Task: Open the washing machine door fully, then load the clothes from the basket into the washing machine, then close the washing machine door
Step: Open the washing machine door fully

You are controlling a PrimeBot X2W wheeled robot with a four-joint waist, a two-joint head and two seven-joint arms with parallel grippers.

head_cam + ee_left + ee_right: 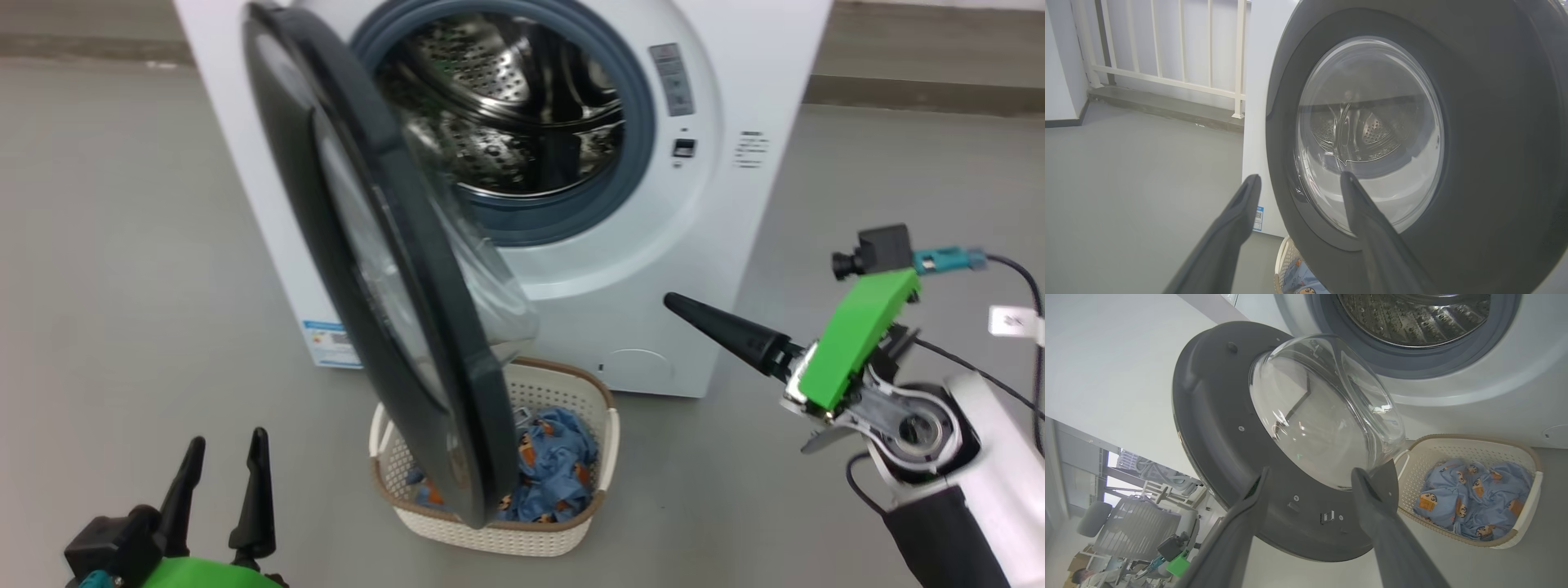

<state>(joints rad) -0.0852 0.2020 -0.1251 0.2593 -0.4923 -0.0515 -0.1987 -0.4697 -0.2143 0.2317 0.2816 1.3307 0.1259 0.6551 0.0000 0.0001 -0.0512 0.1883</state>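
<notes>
Grey floor (122, 286) surrounds the work area on all sides. In my head view the washing machine door (437, 327) stands swung out from the opening, edge-on to the camera. It runs from 11 o'clock down to 6 o'clock, with its clear bowl facing the machine. Behind it, the washing machine (735, 98) occupies 12 to 2 o'clock, with the grey gasket (637, 122) and the perforated drum (506, 98) exposed. The basket (506, 539) sits on the floor at 6 o'clock, just in front of the machine, its left portion hidden behind the door's lower edge. The clothes (563, 465) lie bunched inside the basket. My left claw (229, 441) is at 7 o'clock, fingers up, spread and holding nothing, apart from the door's outer face. My right claw (1311, 473) is at 4 o'clock in the head view, aimed toward 10 o'clock. Its jaws are spread and hold nothing, and its wrist view looks onto the door's inner side.
</notes>
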